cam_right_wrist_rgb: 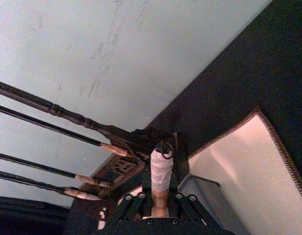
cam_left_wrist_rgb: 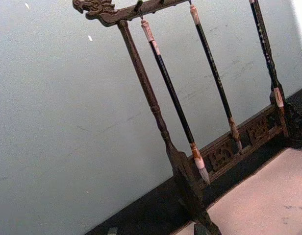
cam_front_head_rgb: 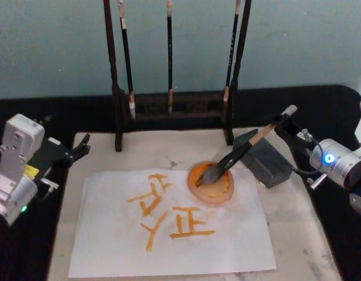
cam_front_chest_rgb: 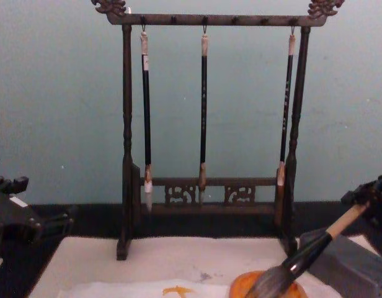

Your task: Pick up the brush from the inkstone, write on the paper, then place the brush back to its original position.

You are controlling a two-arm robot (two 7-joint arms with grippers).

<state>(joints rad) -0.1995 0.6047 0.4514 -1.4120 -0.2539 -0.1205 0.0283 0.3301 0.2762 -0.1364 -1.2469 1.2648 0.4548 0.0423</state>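
Right gripper (cam_front_head_rgb: 284, 121): jaws were closed on the upper handle of the brush (cam_front_head_rgb: 239, 157). The shaft leaned across the grey inkstone (cam_front_head_rgb: 269, 168), with the tuft in the orange dish (cam_front_head_rgb: 211, 199) on the paper (cam_front_head_rgb: 110, 246). The brush rack (cam_front_head_rgb: 174, 108) stood close behind. Left gripper (cam_front_head_rgb: 79, 147): parked at the mat's (cam_front_head_rgb: 298, 234) left edge, jaws open and empty.

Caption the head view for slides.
Right tool holds brush, tip in orange dish on paper; left tool parked beside mat.
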